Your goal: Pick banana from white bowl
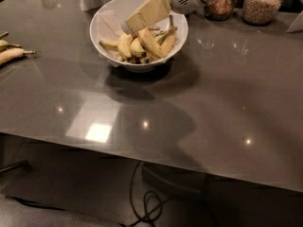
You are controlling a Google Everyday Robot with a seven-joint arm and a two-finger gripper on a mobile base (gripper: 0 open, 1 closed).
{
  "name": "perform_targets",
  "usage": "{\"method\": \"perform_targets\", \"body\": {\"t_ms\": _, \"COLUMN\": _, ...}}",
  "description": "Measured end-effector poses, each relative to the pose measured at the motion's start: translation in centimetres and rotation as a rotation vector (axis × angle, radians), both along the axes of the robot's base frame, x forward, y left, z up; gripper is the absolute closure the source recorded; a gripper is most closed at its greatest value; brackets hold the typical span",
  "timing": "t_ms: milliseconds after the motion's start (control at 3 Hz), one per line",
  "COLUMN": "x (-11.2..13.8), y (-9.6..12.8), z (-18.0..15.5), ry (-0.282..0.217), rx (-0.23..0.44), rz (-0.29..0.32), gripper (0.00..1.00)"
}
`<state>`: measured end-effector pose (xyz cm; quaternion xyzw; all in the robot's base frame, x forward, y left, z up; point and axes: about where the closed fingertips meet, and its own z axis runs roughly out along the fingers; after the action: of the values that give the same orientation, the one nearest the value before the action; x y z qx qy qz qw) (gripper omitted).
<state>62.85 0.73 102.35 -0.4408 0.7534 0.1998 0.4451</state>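
In the camera view, the pincer (137,21) is held slanted over the bowl (107,17) on the desk (213,108), its tip close over the banana (150,42), which is laid among shorter ones inside, presumably so a grasp can be made; whether it is apart or clamped cannot be told

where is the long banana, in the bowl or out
In: the banana lies inside the bowl, with the gripper right over it.
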Motion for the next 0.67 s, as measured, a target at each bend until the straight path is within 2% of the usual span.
{"method": "perform_targets", "body": {"t_ms": 333, "x": 3.49, "y": 2.31, "z": -0.97, "ry": 0.021, "rx": 0.057, "rz": 0.005, "gripper": 0.0}}
{"method": "perform_targets", "body": {"t_ms": 667, "x": 3.49, "y": 2.31, "z": -0.97, "ry": 0.021, "rx": 0.057, "rz": 0.005, "gripper": 0.0}}
